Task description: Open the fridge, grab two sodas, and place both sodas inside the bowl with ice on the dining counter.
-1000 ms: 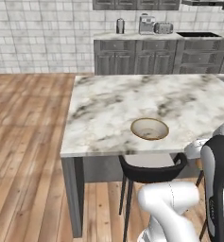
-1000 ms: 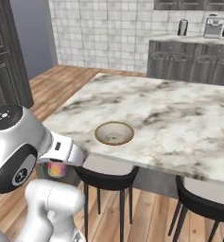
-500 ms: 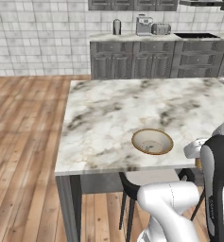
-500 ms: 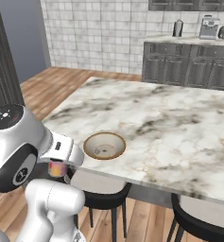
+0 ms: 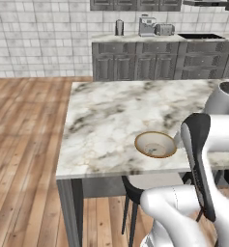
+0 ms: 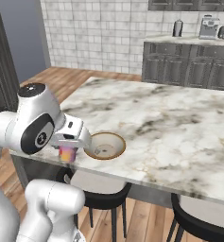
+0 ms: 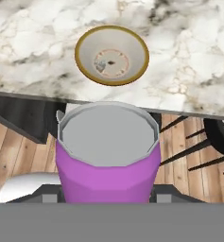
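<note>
Held item: a purple-pink can (image 7: 107, 156) is clamped between the fingers of the gripper (image 6: 68, 147), upright, its grey top open to the hand view.
Can position: it is carried just off the near edge of the desk (image 5: 116, 116), beside the bowl (image 6: 105, 145) and not yet over it; stools and wooden floor are seen beneath it.
Bowl: it is set close to the near edge of the desk, with a tan rim and a pale inside where little is seen; no soda is seen in it.
Risk, early release: if the can is let go here, it is judged likely to drop to the floor or strike the desk edge.
Risk, low approach: the bowl may be knocked or pushed by the can's base if the rim is not cleared.
Risk, tipping: the shallow bowl may be upset by a can set down off-centre.
</note>
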Robot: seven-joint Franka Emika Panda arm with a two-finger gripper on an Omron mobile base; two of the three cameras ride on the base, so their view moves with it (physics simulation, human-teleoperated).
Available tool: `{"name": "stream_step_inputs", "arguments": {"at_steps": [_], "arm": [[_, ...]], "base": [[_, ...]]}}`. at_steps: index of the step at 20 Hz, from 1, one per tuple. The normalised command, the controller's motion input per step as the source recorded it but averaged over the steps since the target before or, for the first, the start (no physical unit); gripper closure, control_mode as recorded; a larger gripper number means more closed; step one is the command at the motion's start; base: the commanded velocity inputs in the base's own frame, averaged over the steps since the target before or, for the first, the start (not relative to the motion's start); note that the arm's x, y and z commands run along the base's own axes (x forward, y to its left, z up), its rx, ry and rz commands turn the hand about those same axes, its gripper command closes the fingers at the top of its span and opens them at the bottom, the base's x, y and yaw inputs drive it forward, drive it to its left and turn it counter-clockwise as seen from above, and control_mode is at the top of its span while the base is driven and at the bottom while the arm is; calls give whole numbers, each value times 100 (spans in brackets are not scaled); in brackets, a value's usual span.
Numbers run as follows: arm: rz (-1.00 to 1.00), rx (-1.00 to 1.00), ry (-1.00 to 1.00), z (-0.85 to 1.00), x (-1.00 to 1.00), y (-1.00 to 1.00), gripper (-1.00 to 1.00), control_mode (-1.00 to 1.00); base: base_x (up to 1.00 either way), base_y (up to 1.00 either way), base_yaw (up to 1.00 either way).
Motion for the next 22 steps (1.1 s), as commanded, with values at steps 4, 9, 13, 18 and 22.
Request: {"name": "stream_step_inputs", "arguments": {"at_steps": [4,9,13,18,22], "arm": [[10,-3,29,0,85,-6,100,-100],[13,0,19,-7,65,-19,100,-100],[13,0,8,-11,40,-25,100,-100],[6,0,0,-10,13,-7,100,-100],[2,-3,0,-10,11,0,100,-100]], "base": [[0,0,0],[0,0,0],[0,0,0],[0,0,0],[0,0,0]]}}
